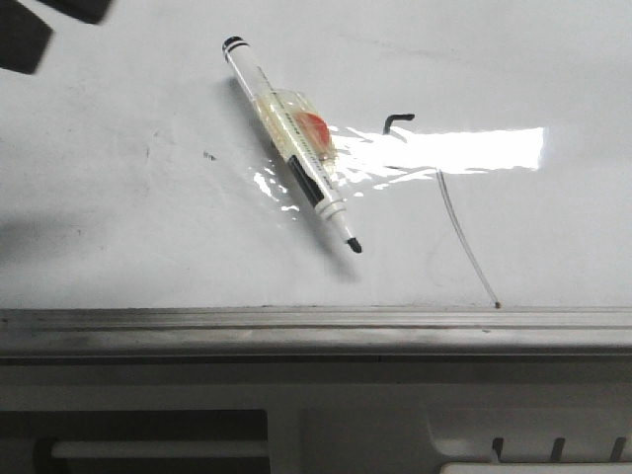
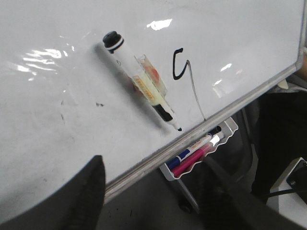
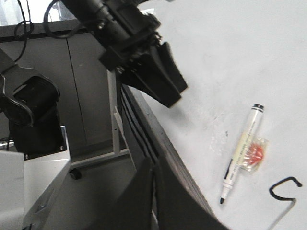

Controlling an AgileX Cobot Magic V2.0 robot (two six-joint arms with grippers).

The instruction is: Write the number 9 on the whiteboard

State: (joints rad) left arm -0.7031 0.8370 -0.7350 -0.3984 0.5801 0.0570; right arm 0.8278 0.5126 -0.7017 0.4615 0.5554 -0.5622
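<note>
With the number 9 (image 1: pixel 449 197) already drawn right of centre on the whiteboard (image 1: pixel 118 227), the uncapped marker (image 1: pixel 291 143) is left lying beside it, and neither gripper's opening can be told, so withdrawal should be kept clear.

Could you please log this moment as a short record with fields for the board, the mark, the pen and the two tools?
whiteboard: flat, glossy, glare across the middle
number 9: black hooked curve with a faint slanted tail
marker pen: lying uncapped on the board beside the mark, clear tape with a red patch around its barrel
left tool: shut, off the pen
right tool: state not visible
tray: spare markers below the board edge
</note>
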